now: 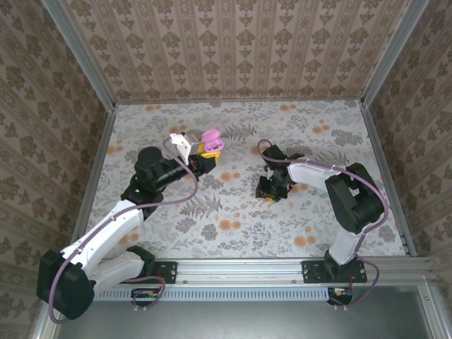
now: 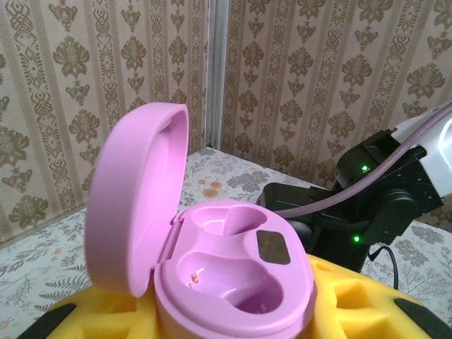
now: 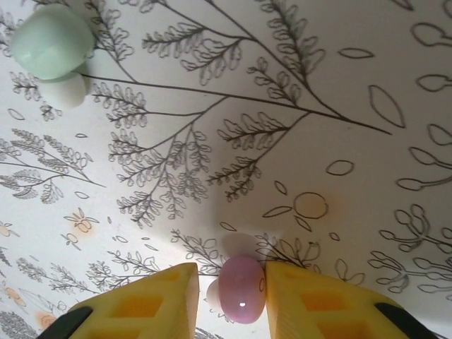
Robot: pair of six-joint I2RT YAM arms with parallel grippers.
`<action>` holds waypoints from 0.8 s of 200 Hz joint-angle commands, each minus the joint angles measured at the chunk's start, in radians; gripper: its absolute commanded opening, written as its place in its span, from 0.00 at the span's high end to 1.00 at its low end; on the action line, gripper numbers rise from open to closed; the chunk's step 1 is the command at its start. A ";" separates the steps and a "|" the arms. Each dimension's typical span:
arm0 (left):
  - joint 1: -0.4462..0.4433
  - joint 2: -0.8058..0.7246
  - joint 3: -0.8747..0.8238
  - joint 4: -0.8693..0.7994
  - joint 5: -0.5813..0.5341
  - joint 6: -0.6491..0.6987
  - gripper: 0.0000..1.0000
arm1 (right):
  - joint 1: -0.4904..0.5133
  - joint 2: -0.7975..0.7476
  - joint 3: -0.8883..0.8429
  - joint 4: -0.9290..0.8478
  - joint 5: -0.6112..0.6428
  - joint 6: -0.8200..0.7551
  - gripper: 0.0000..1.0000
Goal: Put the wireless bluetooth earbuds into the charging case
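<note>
My left gripper (image 1: 206, 150) clamps the charging case (image 2: 233, 282), cavities up, lid raised leftward, long axis pointing forward; right gripper (image 3: 229, 296) straddles an earbud (image 3: 241, 291).

The left arm (image 1: 106, 233) and right arm (image 1: 349, 201) are built from white shells and black joint housings, each trailed by a looping purple cable (image 2: 332, 200). The left hand (image 1: 210, 148) and right hand (image 3: 232, 286) are fitted with yellow, pocketed fingers (image 3: 152, 307), black-tipped; green lights (image 2: 364, 168) are shown on one housing

Floral-print table (image 1: 233, 233); pale green earbud (image 3: 49, 39) lying on cloth.
</note>
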 commanded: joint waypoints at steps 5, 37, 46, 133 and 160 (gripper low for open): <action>-0.005 -0.006 0.024 0.020 0.007 0.022 0.72 | 0.007 0.007 -0.009 0.035 -0.044 0.027 0.68; -0.005 -0.016 0.015 0.017 0.000 0.024 0.72 | 0.007 0.005 -0.011 0.040 -0.041 0.031 0.68; -0.005 -0.019 0.012 0.016 -0.002 0.025 0.72 | 0.007 0.012 -0.006 0.031 -0.033 0.030 0.68; -0.005 -0.025 0.009 0.011 -0.005 0.029 0.72 | 0.009 0.042 0.012 0.031 -0.040 0.014 0.70; -0.005 -0.024 0.010 0.011 -0.005 0.028 0.72 | 0.010 0.048 0.025 0.028 -0.040 0.010 0.70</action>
